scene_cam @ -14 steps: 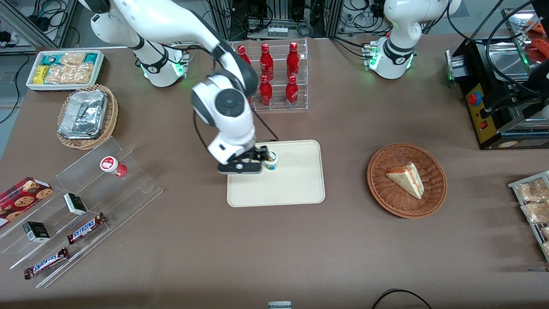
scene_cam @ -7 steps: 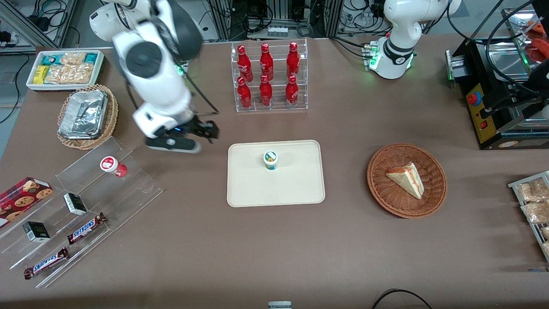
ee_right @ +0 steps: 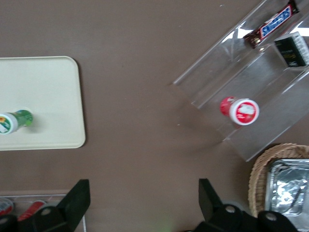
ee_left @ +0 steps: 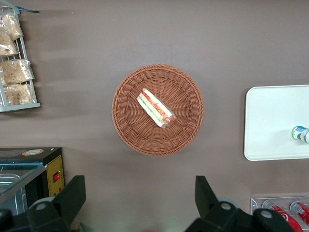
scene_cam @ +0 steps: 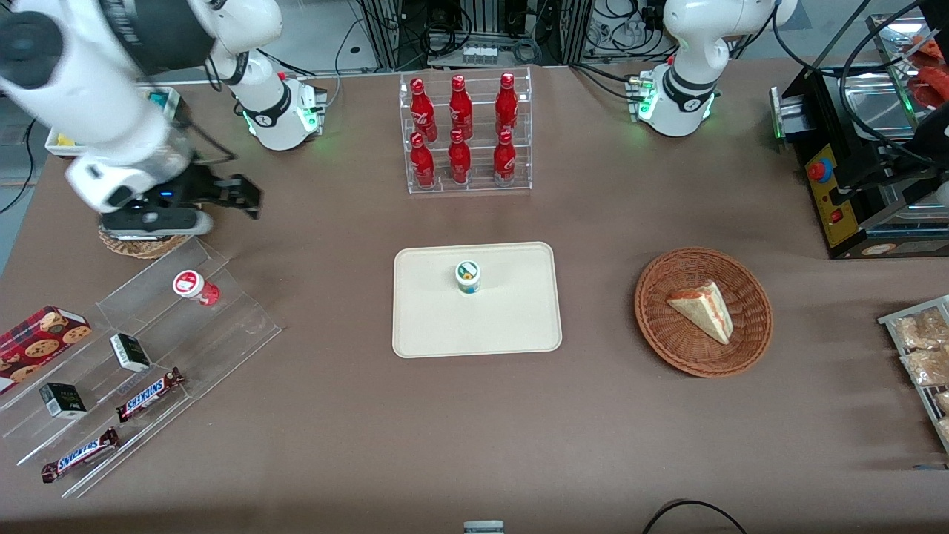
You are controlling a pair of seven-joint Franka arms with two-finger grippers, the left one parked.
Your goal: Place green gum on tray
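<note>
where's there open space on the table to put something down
Bare cloth lies between the tray and the sandwich basket, and nearer the camera than both. The green gum leaves most of the tray free. Crowded: the acrylic candy stand, in front of the open gripper.

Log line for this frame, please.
green gum: upright on tray | claw: open, empty, above the table near the foil-lined basket | placement: looks done
</note>
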